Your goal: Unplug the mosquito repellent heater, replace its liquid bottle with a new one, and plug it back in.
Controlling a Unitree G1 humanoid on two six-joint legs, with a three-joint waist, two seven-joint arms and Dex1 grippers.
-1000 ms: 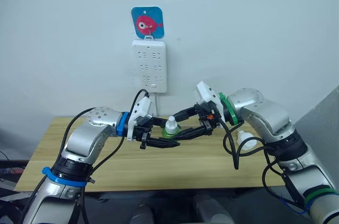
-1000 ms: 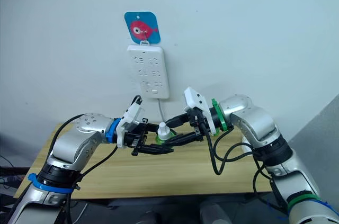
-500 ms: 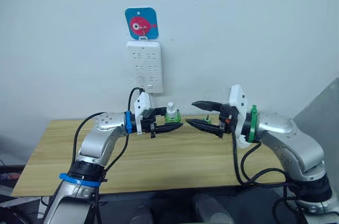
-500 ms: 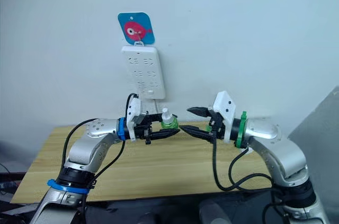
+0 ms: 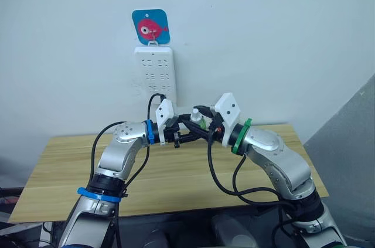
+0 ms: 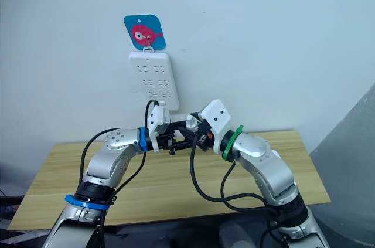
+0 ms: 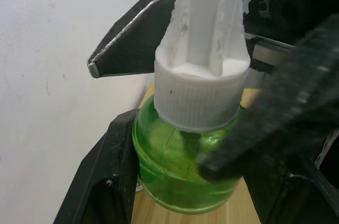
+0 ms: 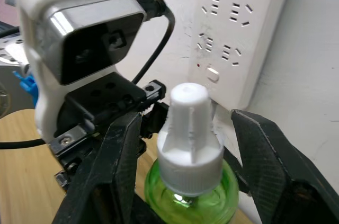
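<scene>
The new one (image 7: pixel 185 150), a squat green bottle with a white screw cap (image 8: pixel 189 128), hangs upright above the table close to the wall. My left gripper (image 5: pixel 196 132) is shut on its green body. From the opposite side my right gripper (image 8: pixel 185 121) straddles the white cap, open, with a gap showing between each finger and the cap. The mosquito repellent heater is out of view.
The white power strip (image 5: pixel 154 72) hangs on the wall just behind the bottle, under a blue hook plate with a pink fish (image 5: pixel 150 26). Its cord drops behind the wooden table (image 5: pixel 176 183). A grey panel (image 5: pixel 351 160) stands at the right.
Half a second ago my right gripper stood apart to the right of the bottle; it has closed in and now brackets the cap. The left gripper still holds the bottle, nearer the wall.
</scene>
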